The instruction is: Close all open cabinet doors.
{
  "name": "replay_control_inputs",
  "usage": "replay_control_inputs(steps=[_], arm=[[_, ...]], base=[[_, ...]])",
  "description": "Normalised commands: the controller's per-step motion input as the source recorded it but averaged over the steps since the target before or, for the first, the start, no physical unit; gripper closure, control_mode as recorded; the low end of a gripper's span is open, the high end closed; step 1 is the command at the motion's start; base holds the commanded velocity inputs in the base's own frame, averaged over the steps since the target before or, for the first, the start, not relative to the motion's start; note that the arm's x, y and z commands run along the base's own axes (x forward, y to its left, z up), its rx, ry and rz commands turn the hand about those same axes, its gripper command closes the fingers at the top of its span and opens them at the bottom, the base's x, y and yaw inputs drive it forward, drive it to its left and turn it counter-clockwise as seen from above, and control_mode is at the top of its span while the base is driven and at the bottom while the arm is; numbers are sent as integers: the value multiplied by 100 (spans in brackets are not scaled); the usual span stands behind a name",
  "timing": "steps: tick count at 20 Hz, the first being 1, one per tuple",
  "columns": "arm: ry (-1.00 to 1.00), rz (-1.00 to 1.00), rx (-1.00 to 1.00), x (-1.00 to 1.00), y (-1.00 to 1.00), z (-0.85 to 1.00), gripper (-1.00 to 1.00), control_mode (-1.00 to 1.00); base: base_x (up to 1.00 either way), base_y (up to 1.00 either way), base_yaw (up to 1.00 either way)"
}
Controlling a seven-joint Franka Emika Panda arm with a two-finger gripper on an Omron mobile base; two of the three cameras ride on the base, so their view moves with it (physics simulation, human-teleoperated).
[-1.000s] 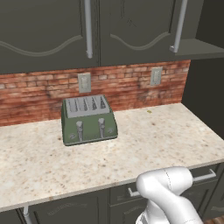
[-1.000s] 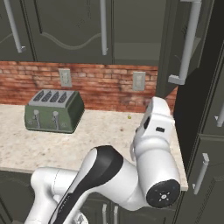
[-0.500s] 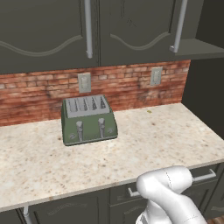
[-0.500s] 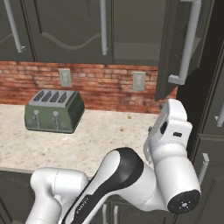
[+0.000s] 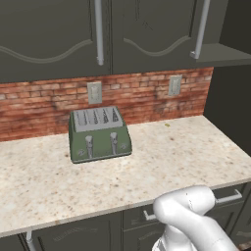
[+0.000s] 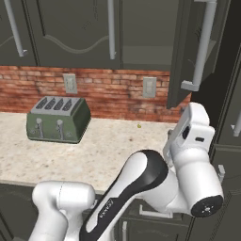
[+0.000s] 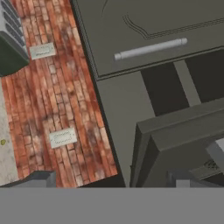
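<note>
Right base view: open cabinet door (image 6: 188, 56) swings out over the worktop's right end, arm raised beside it to push; gripper state unclear.

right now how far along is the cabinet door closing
Done: the left wall door sits flush and shut. In hand: the arm is raised beside the open right door, not touching it from what shows. Left: swing that door shut over the exposed cabinet interior.

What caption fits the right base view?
White arm reaches toward an open cabinet door, toaster on the counter.
</note>
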Motion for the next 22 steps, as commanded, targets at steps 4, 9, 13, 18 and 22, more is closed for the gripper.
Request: replay_control_inputs(steps=[4, 9, 13, 18, 22], arm=[[0, 0, 0, 37, -17, 0, -100, -100], [0, 0, 0, 27, -31, 0, -100, -100], [0, 0, 0, 26, -35, 0, -100, -100], [0, 0, 0, 25, -25, 0, -100, -100], [0, 0, 0, 15, -6, 0, -100, -100]], base=[[0, 0, 0], [0, 0, 0], [0, 0, 0], [0, 0, 0], [0, 0, 0]])
